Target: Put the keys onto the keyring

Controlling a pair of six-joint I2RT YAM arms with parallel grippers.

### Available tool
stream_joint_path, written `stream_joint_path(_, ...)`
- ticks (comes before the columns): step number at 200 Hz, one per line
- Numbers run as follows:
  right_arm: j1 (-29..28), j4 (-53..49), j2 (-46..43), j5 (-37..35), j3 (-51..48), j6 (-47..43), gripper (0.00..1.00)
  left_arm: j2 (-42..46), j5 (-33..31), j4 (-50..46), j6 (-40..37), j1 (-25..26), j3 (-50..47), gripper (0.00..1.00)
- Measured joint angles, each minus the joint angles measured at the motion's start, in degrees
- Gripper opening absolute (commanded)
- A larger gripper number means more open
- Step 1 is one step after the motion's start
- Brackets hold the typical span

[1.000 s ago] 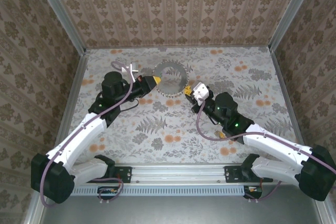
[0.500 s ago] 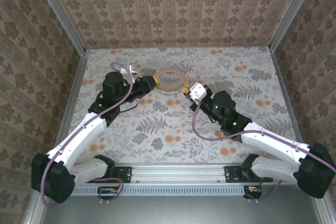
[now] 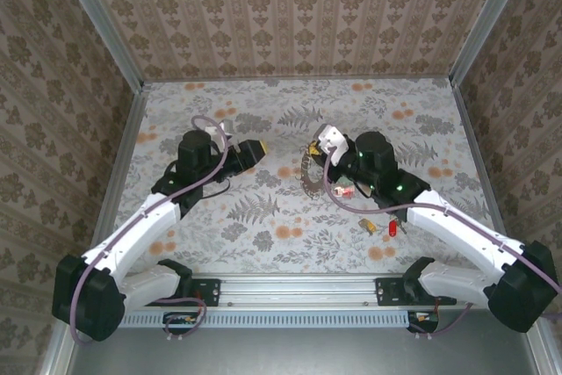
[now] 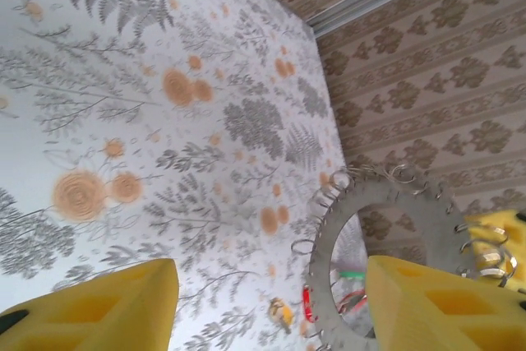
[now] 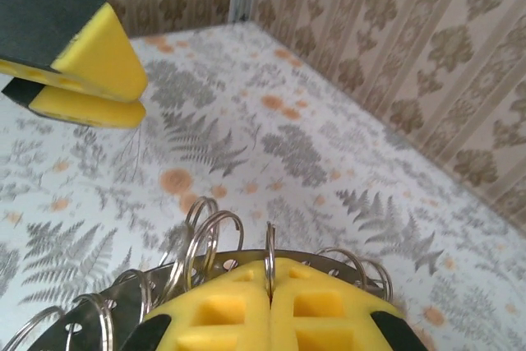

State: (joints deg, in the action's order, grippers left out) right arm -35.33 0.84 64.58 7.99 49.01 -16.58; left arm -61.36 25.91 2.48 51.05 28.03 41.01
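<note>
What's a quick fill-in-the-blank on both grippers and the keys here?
1. The right gripper is ____ on the keyring.
2. The left gripper has its jaws ____, with nothing between them.
3. A red key lies on the ____, close to the right arm.
Missing words: shut; open; table.

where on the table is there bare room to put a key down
Bare: the far strip of table along the back wall, and the near middle between the two arms. Crowded: around the right tool clamping the keyring, and the keys by that forearm.
</note>
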Motion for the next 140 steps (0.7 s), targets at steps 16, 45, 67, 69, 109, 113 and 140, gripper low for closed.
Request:
stream_joint_path(16, 0.3, -4.6, 1.9, 2.6, 2.6, -1.7, 0.0, 1.7, -0.7, -0.5, -2.2, 0.0, -1.7, 0.67)
stream_joint_path(45, -0.4, -11.4, 5.3, 4.4, 6.2, -7.3, 0.0, 5.4, -2.9, -0.9, -10.0, 0.0, -2.1, 0.69)
stream_joint_path(67, -4.5, -13.0, 7.9, -1.7, 7.2, -14.0, 0.0, 9.0, -6.0, -0.8, -17.6, 0.0, -2.6, 0.69)
stream_joint_path(69, -5.2, -12.9, 8.2, -2.9, 7.2, -14.7, 0.0, 9.4, -6.4, -0.7, -18.3, 0.0, -2.7, 0.69)
stream_joint_path(109, -14.4, -10.1, 12.3, -15.8, 5.4, -28.0, 0.0, 14.4, -11.8, 2.0, -28.9, 0.0, -7.4, 0.69)
stream_joint_path(113, -15.0, -9.8, 12.7, -16.9, 5.3, -28.9, 0.0, 14.5, -12.3, 2.2, -29.6, 0.0, -7.8, 0.69)
stream_joint_path(140, -18.4, -9.3, 14.5, -21.4, 5.2, -33.0, 0.0, 14.6, -14.2, 2.4, -33.2, 0.0, -9.0, 0.69)
